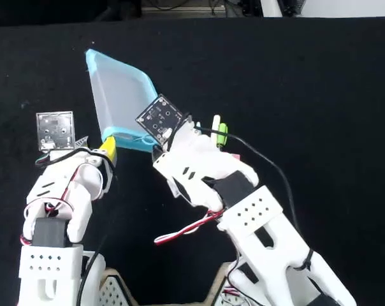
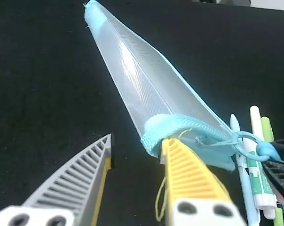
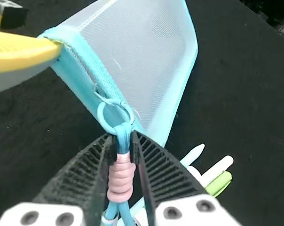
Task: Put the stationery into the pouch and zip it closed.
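Observation:
A translucent pouch [image 1: 119,95] with light blue edging is raised off the black table at its zipper end, nearest the arms. My right gripper [image 3: 123,139] is shut on the blue zipper pull cord [image 3: 119,174] just below its ring [image 3: 114,113]. My left gripper [image 2: 135,150] is open, with nothing between its fingers. Its yellow finger [image 2: 189,174] touches the pouch's [image 2: 142,80] zipper end, and its grey finger [image 2: 81,174] stands apart over bare table. Several pens [image 1: 218,131], white, green and light blue, lie outside the pouch beside the right gripper; they also appear as pens [image 3: 212,172] under it.
The black tabletop [image 1: 307,95] stretches wide to the right and behind the pouch. Both white arm bases [image 1: 52,255] crowd the near edge, and a red and white cable [image 1: 180,233] hangs from the right arm.

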